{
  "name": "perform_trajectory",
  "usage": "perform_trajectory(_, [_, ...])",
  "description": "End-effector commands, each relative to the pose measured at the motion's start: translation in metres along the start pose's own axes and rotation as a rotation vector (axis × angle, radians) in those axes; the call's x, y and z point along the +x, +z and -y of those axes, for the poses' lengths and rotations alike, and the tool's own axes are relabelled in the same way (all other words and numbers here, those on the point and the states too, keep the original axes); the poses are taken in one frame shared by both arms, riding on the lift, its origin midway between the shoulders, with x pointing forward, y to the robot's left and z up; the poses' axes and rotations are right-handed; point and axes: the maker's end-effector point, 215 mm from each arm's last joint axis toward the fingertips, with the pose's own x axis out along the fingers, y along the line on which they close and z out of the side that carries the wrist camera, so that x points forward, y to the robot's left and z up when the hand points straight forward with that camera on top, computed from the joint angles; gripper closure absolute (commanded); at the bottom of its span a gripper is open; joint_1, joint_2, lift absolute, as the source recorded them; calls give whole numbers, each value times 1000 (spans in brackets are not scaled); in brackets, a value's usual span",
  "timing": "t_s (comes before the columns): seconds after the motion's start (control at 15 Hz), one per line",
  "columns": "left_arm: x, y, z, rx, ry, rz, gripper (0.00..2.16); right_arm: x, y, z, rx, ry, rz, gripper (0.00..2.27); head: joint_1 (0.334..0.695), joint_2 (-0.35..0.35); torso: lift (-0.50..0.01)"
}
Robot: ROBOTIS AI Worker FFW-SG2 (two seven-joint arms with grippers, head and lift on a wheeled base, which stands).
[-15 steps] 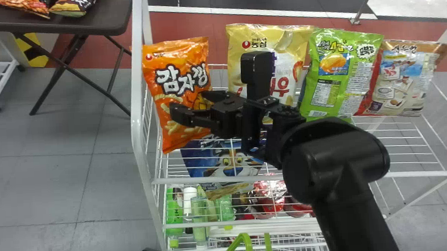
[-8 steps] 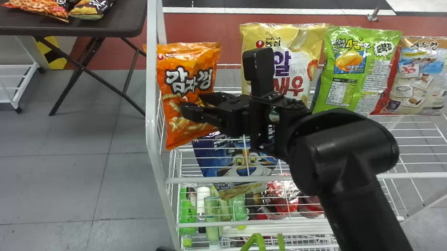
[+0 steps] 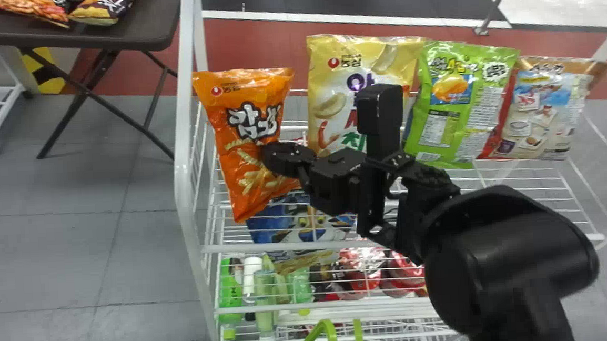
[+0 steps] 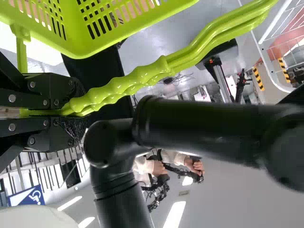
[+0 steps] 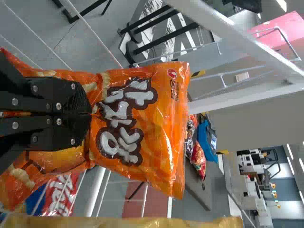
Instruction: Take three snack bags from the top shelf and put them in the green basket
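While my right gripper [image 5: 89, 114] pinches the orange bag [image 3: 244, 103] and my left gripper [image 4: 71, 112] clamps the green basket [image 4: 71, 28], I should lift gently, clear of the yellow bag [image 3: 332, 81].

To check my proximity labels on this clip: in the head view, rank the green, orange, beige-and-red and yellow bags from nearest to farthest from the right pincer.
1. Orange bag: held in the right pincer, leftmost of the four.
2. Yellow bag: next to the right.
3. Green bag: right of the yellow one.
4. Beige-and-red bag: far right.
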Motion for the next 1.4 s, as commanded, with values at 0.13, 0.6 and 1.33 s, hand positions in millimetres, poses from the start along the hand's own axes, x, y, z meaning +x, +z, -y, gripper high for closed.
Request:
perform_trajectory(0.13, [3, -2, 2, 1, -1, -6, 1217, -71, 9, -20, 11, 1, 61, 2240, 695, -253, -42])
perform_trajectory(0.6, [6, 1, 1, 26, 1, 10, 1214, -196, 13, -21, 9, -104, 73, 2240, 695, -350, -41])
perform_trajectory(1.33, [6, 28, -7, 145, 18, 102, 1166, -312, -61, -3, 392, -115, -217, 2243, 695, -350, -41])
